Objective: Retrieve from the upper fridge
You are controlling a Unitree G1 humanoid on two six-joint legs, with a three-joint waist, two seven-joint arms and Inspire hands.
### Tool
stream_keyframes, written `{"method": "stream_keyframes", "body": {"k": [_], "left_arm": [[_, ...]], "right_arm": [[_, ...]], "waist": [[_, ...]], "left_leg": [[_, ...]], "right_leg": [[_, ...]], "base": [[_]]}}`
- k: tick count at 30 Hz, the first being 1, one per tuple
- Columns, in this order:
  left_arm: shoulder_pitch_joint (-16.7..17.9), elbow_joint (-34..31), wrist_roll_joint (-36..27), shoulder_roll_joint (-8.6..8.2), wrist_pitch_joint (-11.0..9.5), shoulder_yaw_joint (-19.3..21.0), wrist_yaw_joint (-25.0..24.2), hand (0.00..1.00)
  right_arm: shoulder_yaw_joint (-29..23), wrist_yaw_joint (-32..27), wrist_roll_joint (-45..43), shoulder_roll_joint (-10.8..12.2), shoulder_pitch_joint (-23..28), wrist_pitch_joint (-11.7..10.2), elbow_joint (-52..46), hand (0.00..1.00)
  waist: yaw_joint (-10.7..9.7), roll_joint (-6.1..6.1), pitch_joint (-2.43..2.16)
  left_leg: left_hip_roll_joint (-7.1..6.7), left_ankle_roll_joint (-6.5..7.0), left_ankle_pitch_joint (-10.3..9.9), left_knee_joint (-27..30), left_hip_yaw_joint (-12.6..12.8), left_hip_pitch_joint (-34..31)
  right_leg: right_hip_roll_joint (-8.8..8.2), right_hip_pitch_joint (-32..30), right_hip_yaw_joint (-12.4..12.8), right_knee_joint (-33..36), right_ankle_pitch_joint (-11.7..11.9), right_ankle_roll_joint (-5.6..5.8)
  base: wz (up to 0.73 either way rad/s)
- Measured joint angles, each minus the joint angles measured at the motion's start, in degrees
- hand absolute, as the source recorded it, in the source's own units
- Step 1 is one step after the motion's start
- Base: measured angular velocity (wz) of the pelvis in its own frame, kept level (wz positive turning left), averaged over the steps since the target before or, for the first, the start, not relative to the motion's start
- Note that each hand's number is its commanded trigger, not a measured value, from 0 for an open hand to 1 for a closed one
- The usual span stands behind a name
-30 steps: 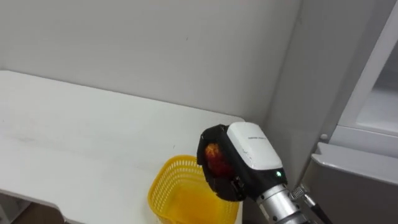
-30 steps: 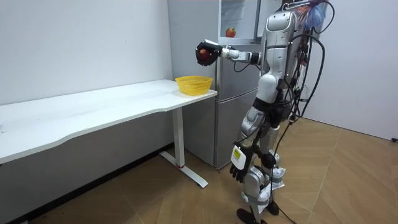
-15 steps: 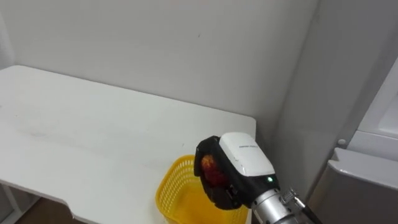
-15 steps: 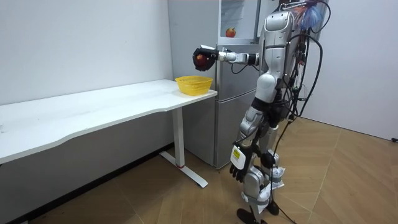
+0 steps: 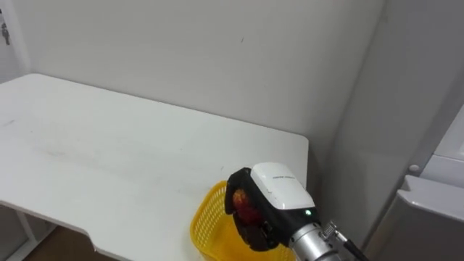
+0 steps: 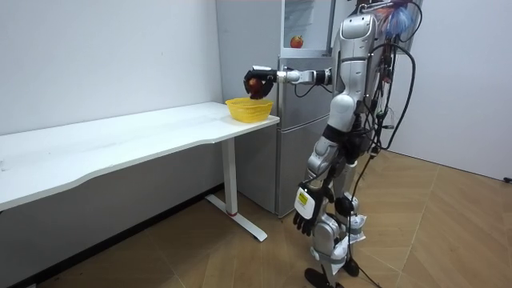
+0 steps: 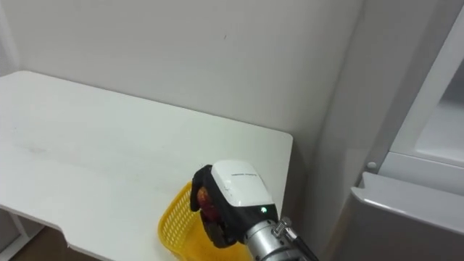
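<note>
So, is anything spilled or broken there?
No, nothing stands out. The right hand holds a red fruit over the yellow basket, which sits upright on the table by the fridge. The left hand hangs at its side.

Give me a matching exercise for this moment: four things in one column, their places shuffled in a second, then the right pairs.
Things:
1. round red apple
2. yellow plastic mesh basket
3. second red fruit
4. left hand

Places:
A. hangs beside the robot's thigh
B. on the shelf in the grey fridge's open upper compartment
C. held in the right hand, above the basket
D. stands on the white table, at the end nearest the fridge

Pairs: 1-C, 2-D, 3-B, 4-A.
</note>
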Motion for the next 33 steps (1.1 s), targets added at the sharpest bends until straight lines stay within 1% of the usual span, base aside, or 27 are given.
{"method": "stream_keyframes", "body": {"k": [2, 7, 15, 25, 33], "left_arm": [[0.0, 0.0, -0.1, 0.00, 0.0, 0.0, 0.7, 0.00], [0.0, 0.0, 0.0, -0.02, 0.0, 0.0, 1.6, 0.00], [-0.2, 0.1, 0.0, -0.15, 0.1, 0.1, 2.1, 0.00], [-0.2, -0.9, 0.0, -0.21, 0.5, 0.1, 2.0, 0.00], [-0.3, -0.9, 0.2, -0.27, 1.0, 0.1, 2.0, 0.00]], "right_arm": [[0.5, 0.0, 0.7, 0.0, 0.0, 0.4, 1.1, 0.00], [1.5, 0.0, 0.9, 0.0, 0.0, 0.3, 1.8, 0.00], [1.5, 0.0, 1.0, -0.1, 0.0, 0.4, 1.9, 0.00], [1.5, 0.0, 1.0, -0.1, 0.0, 0.4, 2.0, 0.00], [1.5, 0.0, 1.2, -0.1, 0.0, 0.4, 2.8, 0.00]], "waist": [[0.1, 0.01, 0.00], [0.1, 0.01, 0.00], [1.3, -0.04, -0.03], [1.1, -0.33, -0.18], [1.1, -0.62, 0.07]], "left_leg": [[0.00, 0.01, 0.0, 0.0, 0.0, 0.0], [0.00, -0.03, 0.0, 0.1, 0.0, 0.0], [0.00, -0.03, 0.0, -0.2, 0.0, 0.0], [-0.01, -0.02, 0.0, -0.2, 0.0, 0.0], [-0.03, -0.02, 0.0, -0.2, -0.2, 0.0]], "right_leg": [[-0.02, 0.0, 0.0, 0.0, 0.0, 0.01], [-0.02, 0.0, 0.0, 0.0, 0.0, 0.04], [-0.05, 0.1, -0.1, 0.1, 0.0, 0.04], [-0.06, 0.1, -0.1, 0.1, 0.0, 0.04], [-0.06, 0.1, -0.3, 0.0, 0.0, 0.04]], "base": [[0.00], [0.00], [0.00], [0.00], [0.00]]}}
